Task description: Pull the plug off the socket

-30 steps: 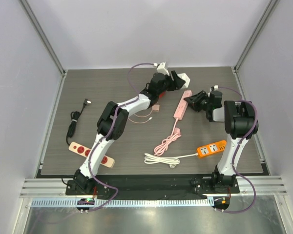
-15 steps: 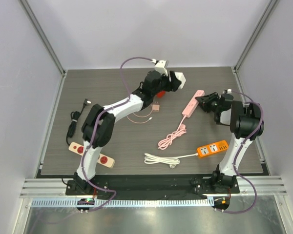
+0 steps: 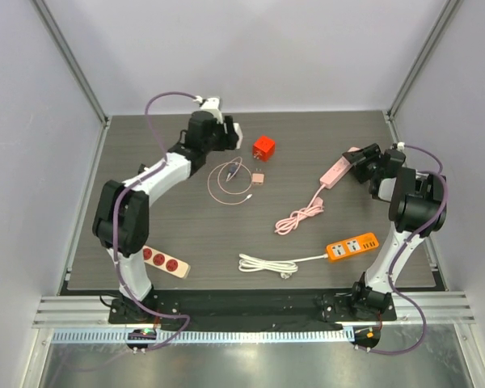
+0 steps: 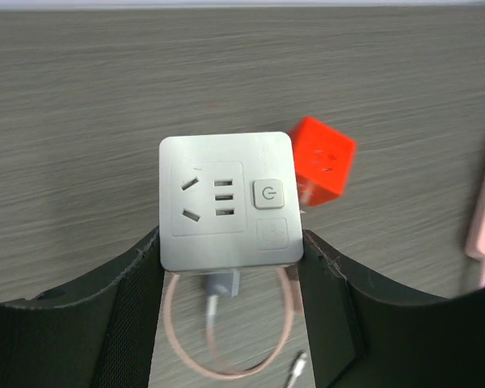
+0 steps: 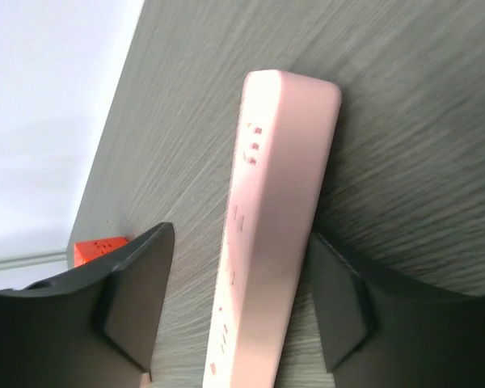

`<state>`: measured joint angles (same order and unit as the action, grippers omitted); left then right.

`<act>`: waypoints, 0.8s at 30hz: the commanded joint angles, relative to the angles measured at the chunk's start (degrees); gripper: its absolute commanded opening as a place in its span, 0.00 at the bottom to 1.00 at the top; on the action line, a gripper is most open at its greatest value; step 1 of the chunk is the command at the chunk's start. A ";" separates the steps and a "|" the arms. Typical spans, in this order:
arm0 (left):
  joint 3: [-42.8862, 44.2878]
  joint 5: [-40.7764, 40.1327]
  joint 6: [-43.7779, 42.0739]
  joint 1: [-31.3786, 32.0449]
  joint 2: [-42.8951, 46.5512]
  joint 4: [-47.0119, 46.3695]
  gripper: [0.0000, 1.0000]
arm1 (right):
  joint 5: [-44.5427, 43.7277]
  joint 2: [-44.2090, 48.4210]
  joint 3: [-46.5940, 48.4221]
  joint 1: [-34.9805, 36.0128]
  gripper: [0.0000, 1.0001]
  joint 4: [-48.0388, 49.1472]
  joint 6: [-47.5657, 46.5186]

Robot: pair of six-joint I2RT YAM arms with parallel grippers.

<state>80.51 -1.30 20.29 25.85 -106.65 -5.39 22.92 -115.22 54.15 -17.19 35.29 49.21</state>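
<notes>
The plug [image 4: 225, 200], a white cube, is pinched in your left hand [image 4: 230, 250] at the table's [image 3: 186, 226] 11 o'clock. It is well apart from the pink strip [image 5: 275, 202] at 2 o'clock, so the pull looks done. Your right hand [image 5: 238, 238] straddles the strip's end. A gap shows on one side, so it isn't gripping. What's left for you, I'd judge, is to set the cube down.

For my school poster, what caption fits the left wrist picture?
Left gripper clamps a white cube socket, with a red cube behind it and a pink cable looped below.
</notes>
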 commanded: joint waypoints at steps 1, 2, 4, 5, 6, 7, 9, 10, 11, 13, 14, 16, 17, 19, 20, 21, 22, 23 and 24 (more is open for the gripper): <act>5.42 5.77 -0.35 -4.92 2.68 13.34 0.00 | -2.61 3.68 -1.15 0.66 0.73 -3.30 -4.65; 9.88 7.00 -1.13 -5.71 2.24 17.21 0.00 | -2.79 4.03 -1.76 0.75 0.74 -3.30 -4.74; 13.60 7.55 -3.06 -6.86 0.67 26.98 0.00 | -3.23 4.30 -1.94 1.28 0.77 -3.47 -4.91; 16.58 6.50 -4.98 -6.95 0.13 32.84 0.00 | -3.32 4.30 -2.03 1.46 0.78 -3.47 -4.91; 17.83 5.44 -5.52 -7.04 -0.48 35.16 0.00 | -3.49 4.39 -2.03 1.72 0.78 -3.47 -4.91; 19.49 4.13 -6.05 -7.12 -1.27 36.92 0.00 | -3.67 4.48 -2.12 1.98 0.79 -3.56 -5.18; 20.21 3.41 -6.58 -7.39 -1.98 39.04 0.00 | -3.93 4.91 -2.38 2.86 0.79 -3.73 -5.35; 20.21 3.50 -6.58 -7.48 -2.76 39.05 0.00 | -4.11 5.18 -2.38 3.13 0.79 -3.74 -5.70; 20.47 3.93 -6.58 -7.48 -3.38 39.83 0.00 | -4.37 5.35 -2.56 3.74 0.79 -3.74 -5.88; 22.22 4.72 -7.20 -7.56 -5.22 41.59 0.00 | -4.63 6.06 -2.73 4.27 0.80 -3.82 -6.23; 24.06 5.42 -7.37 -7.56 -7.15 42.47 0.00 | -4.90 6.41 -3.17 4.44 0.80 -4.26 -6.67; 25.13 6.30 -7.73 -7.48 -9.00 43.45 0.00 | -6.83 7.64 -3.52 4.97 0.82 -4.96 -7.20; 25.48 7.01 -7.64 -7.56 -10.67 43.18 0.00 | -7.53 7.99 -3.96 5.15 0.82 -5.49 -7.98; 26.01 7.10 -6.94 -7.56 -12.43 42.57 0.00 | -9.11 9.30 -4.23 5.50 0.83 -6.11 -8.52; 27.14 7.10 -6.67 -7.56 -13.66 42.74 0.00 | -9.47 9.66 -4.58 5.68 0.83 -6.20 -8.87; 27.59 7.36 -6.32 -7.56 -15.24 42.83 0.00 | -9.82 9.92 -4.67 5.68 0.83 -6.11 -9.13; 28.03 7.54 -5.97 -7.56 -16.12 42.83 0.00 | -9.82 10.19 -4.76 5.94 0.83 -6.11 -9.22; 28.82 7.98 -5.62 -7.56 -16.74 42.92 0.00 | -9.91 10.19 -4.93 5.94 0.83 -6.11 -9.22; 29.09 8.42 -5.36 -7.56 -17.79 42.83 0.00 | -9.91 10.19 -4.93 5.85 0.83 -5.85 -9.22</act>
<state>105.69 4.64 14.52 18.31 -124.14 37.26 15.38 -107.79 49.80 -11.62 29.47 42.06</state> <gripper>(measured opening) 0.615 0.832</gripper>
